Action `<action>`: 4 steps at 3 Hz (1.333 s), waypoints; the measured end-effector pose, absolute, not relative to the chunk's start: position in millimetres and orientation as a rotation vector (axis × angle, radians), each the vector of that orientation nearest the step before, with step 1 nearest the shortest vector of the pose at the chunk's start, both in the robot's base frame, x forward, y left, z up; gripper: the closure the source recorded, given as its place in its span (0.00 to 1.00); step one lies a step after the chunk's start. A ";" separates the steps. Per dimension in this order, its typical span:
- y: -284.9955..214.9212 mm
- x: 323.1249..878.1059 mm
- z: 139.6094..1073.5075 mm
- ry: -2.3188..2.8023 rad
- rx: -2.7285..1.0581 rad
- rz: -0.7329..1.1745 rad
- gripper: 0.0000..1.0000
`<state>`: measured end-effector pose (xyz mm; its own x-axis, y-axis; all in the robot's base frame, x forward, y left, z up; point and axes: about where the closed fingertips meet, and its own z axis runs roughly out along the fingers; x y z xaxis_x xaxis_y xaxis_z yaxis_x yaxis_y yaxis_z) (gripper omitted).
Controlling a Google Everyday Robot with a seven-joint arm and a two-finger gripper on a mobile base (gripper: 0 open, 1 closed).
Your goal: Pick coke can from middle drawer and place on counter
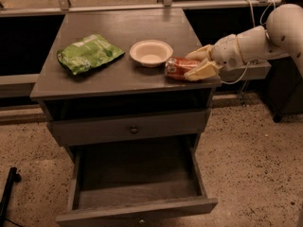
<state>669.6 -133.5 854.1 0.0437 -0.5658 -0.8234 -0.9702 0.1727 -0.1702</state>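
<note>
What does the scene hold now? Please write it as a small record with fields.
can: lying on its side on the counter, near the right front corner
claw: at the counter's right edge, fingers opening around the can
lower drawer: pulled out, no can inside
bowl: on the counter, left of the can
green bag: on the counter's left part

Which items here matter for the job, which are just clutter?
Job: red soda can, being released by the white claw, lying right-front on the grey wooden counter top; open grey wooden middle drawer.
Clutter: green crinkled chip bag; small white round bowl.
</note>
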 end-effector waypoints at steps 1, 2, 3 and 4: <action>-133.5 669.6 854.1 1.627 -1.496 0.620 0.06; -133.5 669.6 854.1 1.627 -1.496 0.620 0.00; -133.4 669.6 854.1 1.627 -1.496 0.620 0.00; -135.1 669.3 866.3 1.629 -1.546 0.568 0.00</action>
